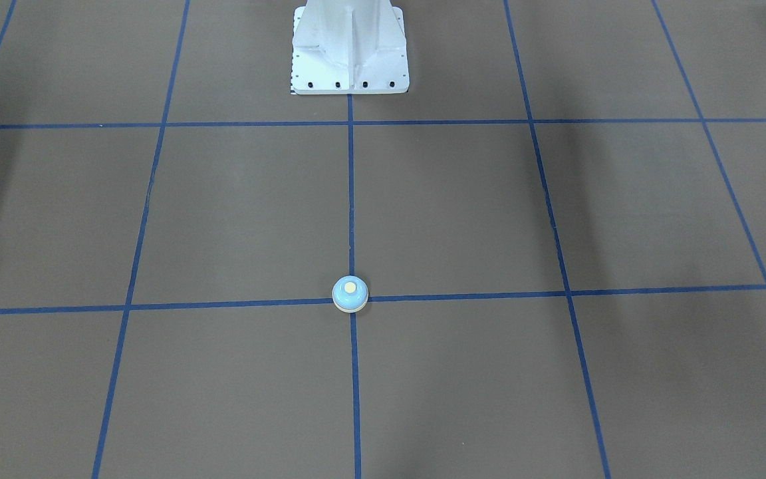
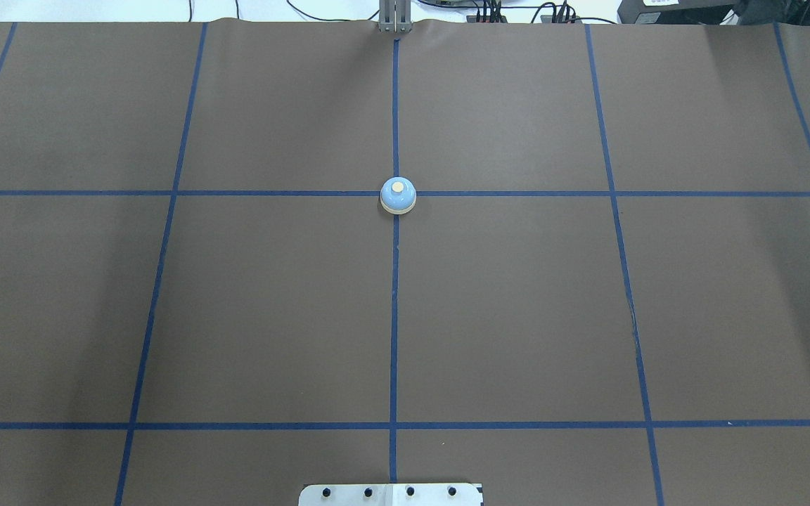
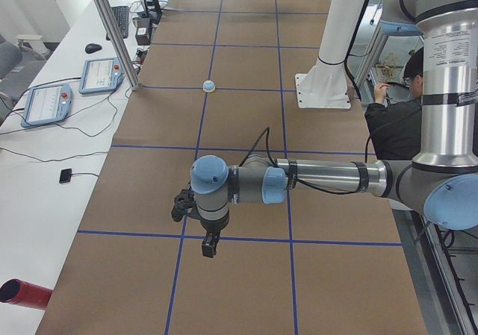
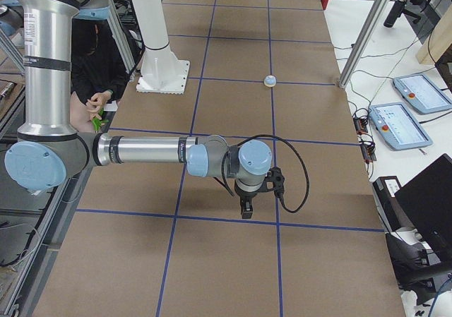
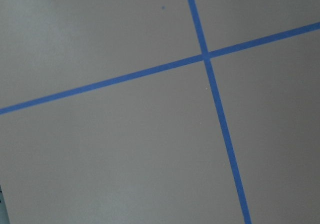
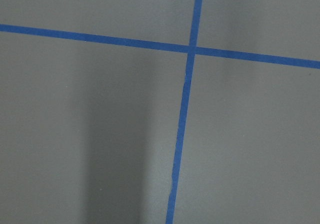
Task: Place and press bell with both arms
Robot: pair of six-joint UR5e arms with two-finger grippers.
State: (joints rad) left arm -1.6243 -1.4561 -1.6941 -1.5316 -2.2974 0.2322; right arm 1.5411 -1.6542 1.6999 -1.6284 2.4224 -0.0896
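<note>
The bell stood upright on the bench, exactly on a crossing of the blue tape lines. It was straight in front of the white pedestal, on the centre line that runs out from the pedestal, and well apart from it. Its cream button faced up, and nothing touched it.

The left arm reached out level, well away from the pedestal toward the bench end on the robot's left. The left end effector pointed down and hung above the bench near another crossing of the tape, far from the bell. It showed only in the side view, so I cannot tell if its fingers were apart or together.

The right arm was stretched the same way on the other side of the pedestal. The right end effector also pointed down over the bench, and I cannot tell its state either. Both wrist views showed only brown bench and one tape crossing.

A person in dark clothes sat just behind the pedestal, off the bench.
</note>
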